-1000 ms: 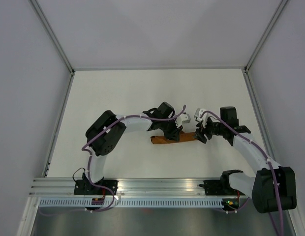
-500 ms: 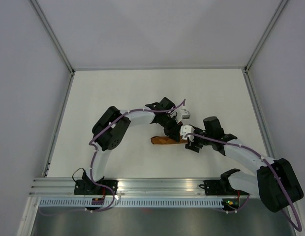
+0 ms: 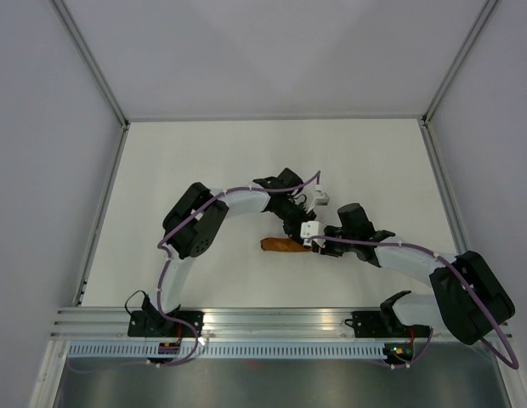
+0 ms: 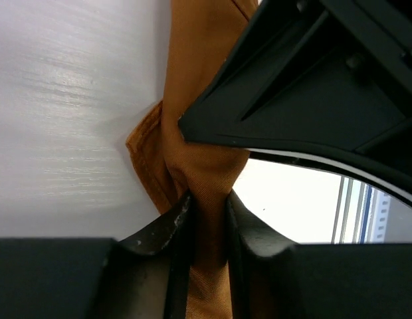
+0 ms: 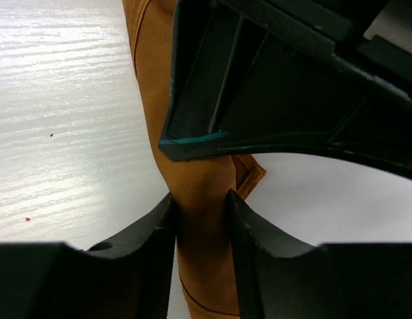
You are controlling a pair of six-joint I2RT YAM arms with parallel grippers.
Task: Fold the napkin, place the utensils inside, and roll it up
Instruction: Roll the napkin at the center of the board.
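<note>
White tabletop [image 3: 204, 170] filled the enclosure, with pale walls [image 3: 263, 51] on three sides, and the napkin [image 3: 279, 245] lay on it as a narrow rust-orange bundle, most of it stretching away to one side of the two tools that met at its other end. From the left wrist, the left gripper [image 4: 207, 206] was clamped on the cloth: its two dark fingers [image 4: 171, 229] stood close together with a thin fold of orange pinched between them. The cloth rose straight ahead of the fingertips and bunched into a creased hem just to their left. Directly ahead and to the right of that grip, the black body of the other tool crowded over the same strip of cloth. From the right wrist, the right gripper [image 5: 201, 203] had its fingertips [image 5: 156, 226] pressed against both sides of the roll. The orange cloth filled the whole gap between them and ran on ahead, under the left tool's black frame. A thin teal line [image 5: 193, 139] showed along the lower edge of that frame, just beyond the fingertips. I could not tell whether it was a utensil. Bare table showed to the left of both grips.
</note>
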